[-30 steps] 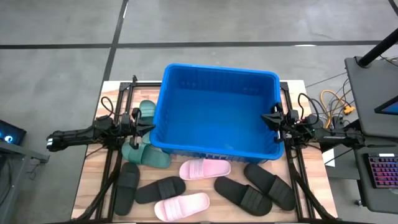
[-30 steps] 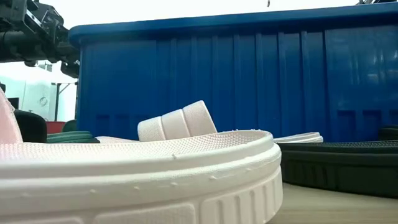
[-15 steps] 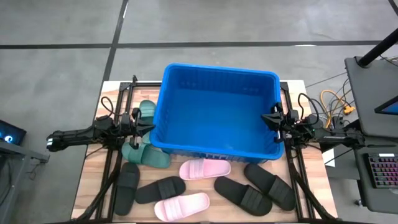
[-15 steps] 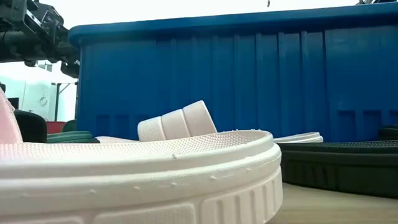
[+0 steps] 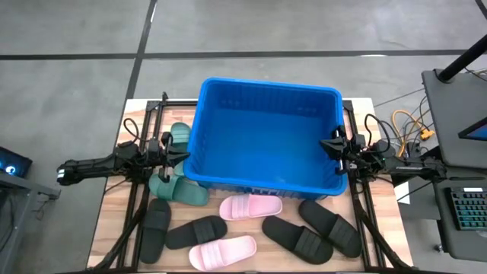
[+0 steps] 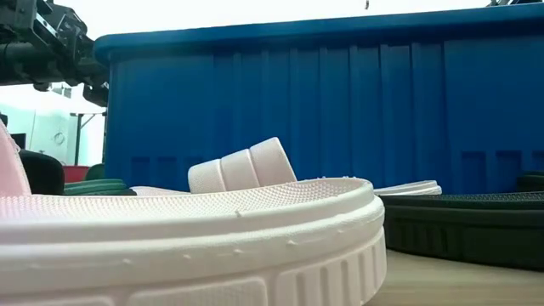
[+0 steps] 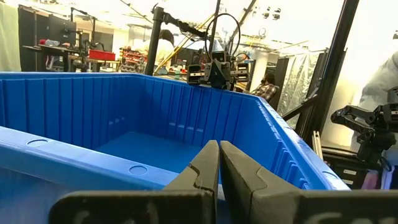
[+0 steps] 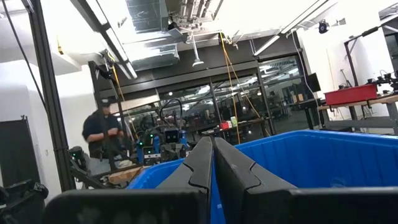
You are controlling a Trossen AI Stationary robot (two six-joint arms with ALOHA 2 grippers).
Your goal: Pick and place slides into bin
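Observation:
The blue bin (image 5: 266,137) stands at the table's middle, toward the far edge; no slide shows in it. Two dark green slides (image 5: 176,164) lie at its left. Two pale pink slides (image 5: 251,206) (image 5: 222,253) and several black slides (image 5: 312,230) lie on the table in front of it. My left gripper (image 5: 185,152) hovers shut at the bin's left rim, my right gripper (image 5: 323,144) shut at its right rim. Both are empty.
The bin fills the table's far half. Bare wood (image 5: 114,221) shows at the near left. A desk with a keyboard (image 5: 464,209) stands to the right. A person (image 8: 106,134) stands in the room beyond.

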